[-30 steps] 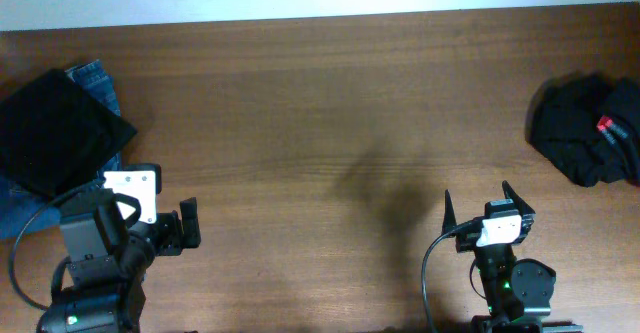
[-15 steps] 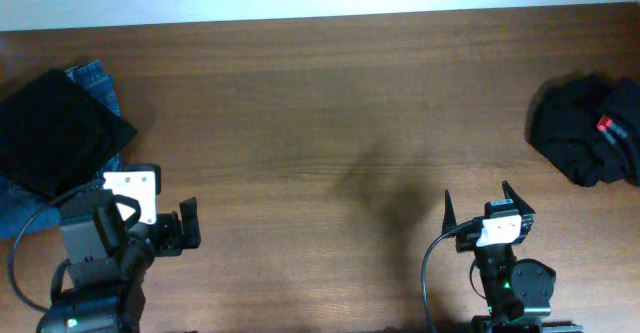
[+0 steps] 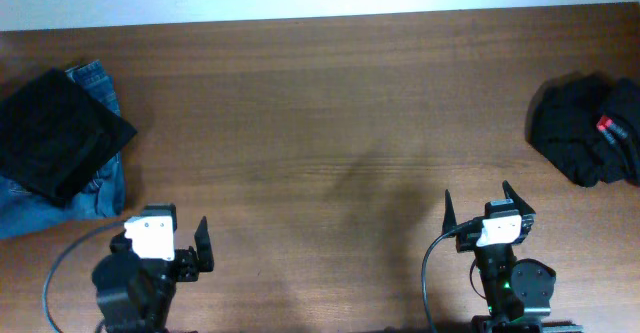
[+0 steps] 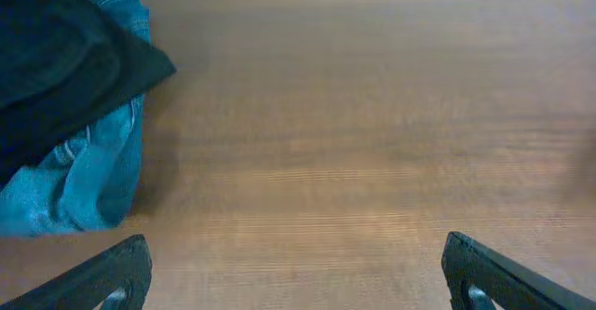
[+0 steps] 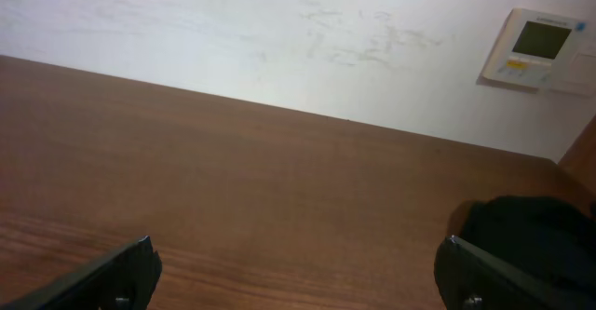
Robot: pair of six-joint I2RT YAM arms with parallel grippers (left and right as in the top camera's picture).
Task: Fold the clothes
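Left gripper (image 3: 170, 231): near left, jaws spread, empty. Folded black garment (image 3: 55, 138) lies just beyond it to the far left, on blue jeans (image 3: 60, 208), untouched.
Right gripper (image 3: 477, 198): near right, jaws spread, empty. Crumpled black garment (image 3: 575, 133) with red label (image 3: 605, 126) lies at the far right, well apart.

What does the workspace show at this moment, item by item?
Surface: brown wooden table.
Job's things: folded black garment at far left; crumpled black garment with red label at far right.
Clutter: blue jeans under the folded black garment.
Grippers: left tool and right tool both open, holding nothing.
Cables: left arm's cable and right arm's cable curve beside their arms.
Surroundings: white wall with a control panel.
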